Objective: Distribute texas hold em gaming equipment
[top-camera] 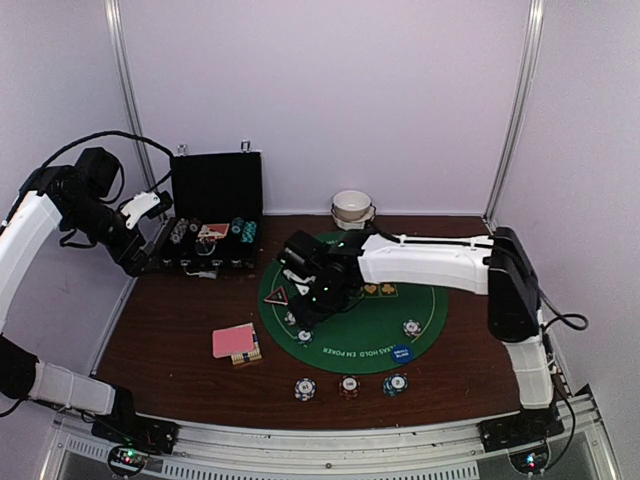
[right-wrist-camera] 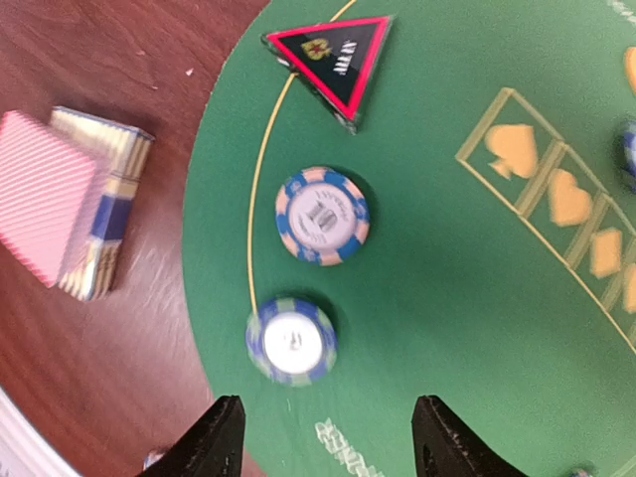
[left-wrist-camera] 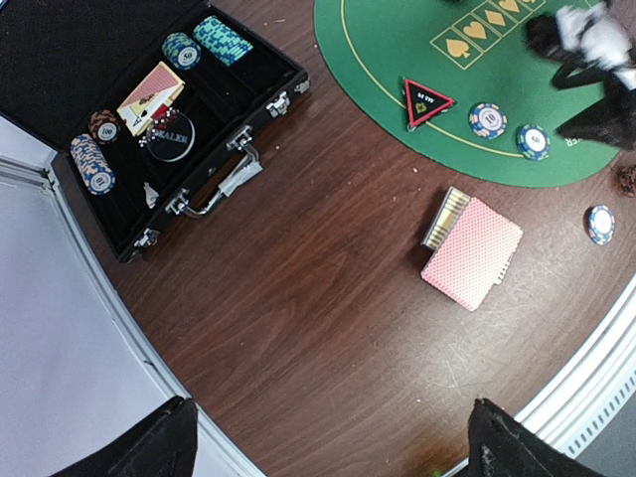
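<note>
Two striped poker chips lie on the green mat near its left edge: a blue-and-pink one and a blue-and-green one. My right gripper hovers open just over the second chip, with nothing between its fingers. The red triangular marker sits on the mat past them. A pink-backed deck of cards lies on the wood left of the mat. Three more chips stand in a row before the mat. My left gripper hangs open and empty over bare wood near the black case.
The open case holds stacks of chips, cards and a dealer button. A white bowl stands behind the mat. One chip and a blue round marker lie on the mat's right side.
</note>
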Tool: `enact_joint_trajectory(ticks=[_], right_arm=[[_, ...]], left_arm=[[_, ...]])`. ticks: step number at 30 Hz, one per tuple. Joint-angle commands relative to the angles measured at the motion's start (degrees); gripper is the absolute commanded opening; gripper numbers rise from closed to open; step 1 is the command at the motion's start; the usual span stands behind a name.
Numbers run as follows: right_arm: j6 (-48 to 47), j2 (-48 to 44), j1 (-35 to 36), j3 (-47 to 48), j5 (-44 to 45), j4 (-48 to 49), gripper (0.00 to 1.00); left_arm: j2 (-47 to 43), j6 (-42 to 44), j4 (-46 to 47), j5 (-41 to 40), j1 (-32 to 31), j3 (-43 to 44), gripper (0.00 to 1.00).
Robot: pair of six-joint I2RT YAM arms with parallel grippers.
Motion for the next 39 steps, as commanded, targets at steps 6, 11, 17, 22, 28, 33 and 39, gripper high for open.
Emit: enact_joint_trajectory(ticks=[6,11,17,22,28,33,39], right_arm=[[5.98,-22.82,-0.22,-23.58,4.34,-1.22,0.63],[12.59,-32.48,0.11,-38.21,1.87,-0.61,0.71],[18.52,-38.66,1.33,-48.60,-1.44,0.42,0.77],[19.91,-39.73,1.81,-52.08,-2.83,2.28,0.81],[19.97,-37.89,1.99,-53.05,-5.74,6.21,0.83],[19.65,-35.14,2.47,-53.16,-6.65,7.49,0.84],[19.43,-32.85,2.79,-54.12,-6.14,7.87,0.84]], left_arm=[[0.18,0.19,0.52,1.07,0.40,1.60,0.97],[0.33,0.13,0.32,1.39,0.35,1.86,0.98],[0.73,-0.04,0.08,1.77,0.35,2.16,0.98],[0.68,-0.22,-0.07,1.94,0.35,2.34,0.97],[0.48,-0.15,-0.35,1.71,0.35,2.46,0.98],[0.42,0.02,-0.34,1.58,0.35,2.30,0.97],[0.40,0.21,-0.36,1.27,0.37,2.43,0.98]])
